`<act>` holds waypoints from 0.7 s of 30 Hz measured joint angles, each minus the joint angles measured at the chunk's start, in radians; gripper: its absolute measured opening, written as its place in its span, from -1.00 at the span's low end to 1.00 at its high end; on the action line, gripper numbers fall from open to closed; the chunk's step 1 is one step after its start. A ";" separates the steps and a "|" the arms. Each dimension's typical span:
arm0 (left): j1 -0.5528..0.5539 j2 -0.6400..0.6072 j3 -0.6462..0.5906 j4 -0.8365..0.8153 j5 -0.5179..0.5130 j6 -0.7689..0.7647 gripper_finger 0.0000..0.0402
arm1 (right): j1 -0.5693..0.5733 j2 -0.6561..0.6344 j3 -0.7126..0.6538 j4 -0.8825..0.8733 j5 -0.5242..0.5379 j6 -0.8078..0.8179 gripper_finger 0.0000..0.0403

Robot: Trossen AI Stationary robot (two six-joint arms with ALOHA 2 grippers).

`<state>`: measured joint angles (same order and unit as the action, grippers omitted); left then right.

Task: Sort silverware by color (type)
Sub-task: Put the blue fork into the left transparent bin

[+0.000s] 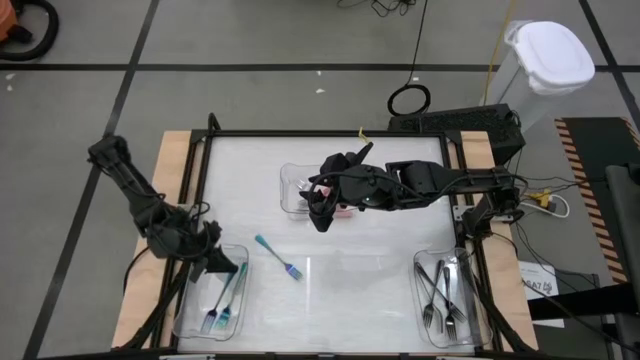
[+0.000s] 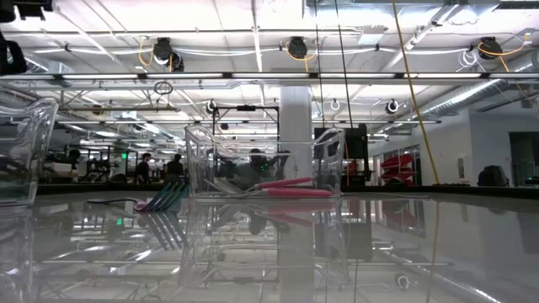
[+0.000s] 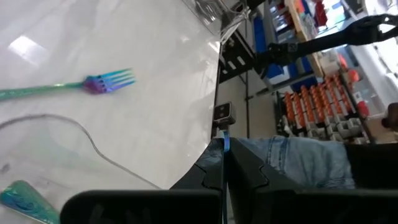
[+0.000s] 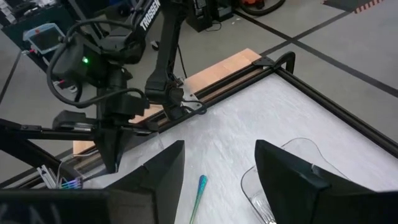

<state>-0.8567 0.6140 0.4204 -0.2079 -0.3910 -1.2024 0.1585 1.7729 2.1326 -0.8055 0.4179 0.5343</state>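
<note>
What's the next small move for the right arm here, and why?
Probably keep the right gripper still for now, with the teal fork lying loose on the table between the trays. Its fingers are open and empty above the middle tray, and that fork looks like the only piece still loose on the table. The left gripper, shut on another fork, is moving over the left tray.

One fork lies on the table between the left tray and the middle tray. More forks lie in the right tray.
</note>
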 joint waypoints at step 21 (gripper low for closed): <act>-0.096 0.001 -0.122 0.007 -0.218 -0.179 -0.99 | -0.002 0.000 0.000 0.000 0.000 -0.004 -0.06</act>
<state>-0.9532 0.6147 0.2986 -0.2008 -0.6086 -1.3810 0.1566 1.7729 2.1326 -0.8055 0.4179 0.5304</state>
